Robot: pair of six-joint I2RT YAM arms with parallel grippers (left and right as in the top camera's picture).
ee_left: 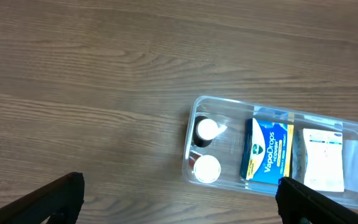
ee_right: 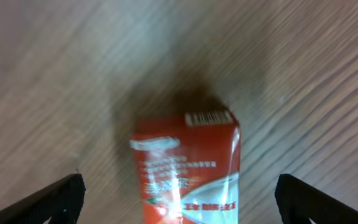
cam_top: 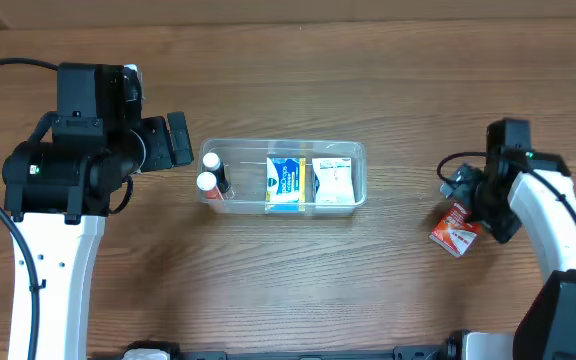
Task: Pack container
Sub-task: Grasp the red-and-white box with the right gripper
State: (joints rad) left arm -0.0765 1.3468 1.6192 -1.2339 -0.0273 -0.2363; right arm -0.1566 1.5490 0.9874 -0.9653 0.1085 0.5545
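Observation:
The clear container point(cam_top: 356, 153) sits mid-table and holds two small white-capped bottles point(cam_top: 209, 172), a blue-and-yellow VapoDrops box point(cam_top: 285, 183) and a white box point(cam_top: 333, 181). It also shows in the left wrist view point(ee_left: 194, 113). My left gripper point(cam_top: 176, 139) is open and empty, just left of the container. A red packet point(cam_top: 457, 229) lies flat on the table at the right. My right gripper point(ee_right: 179, 199) is open, its fingers above the red packet point(ee_right: 185, 165) without touching it.
The wooden table point(cam_top: 288, 290) carries nothing else. The right arm's white link point(cam_top: 553, 215) runs toward the front right edge, and the left arm's body point(cam_top: 63, 170) stands at the left.

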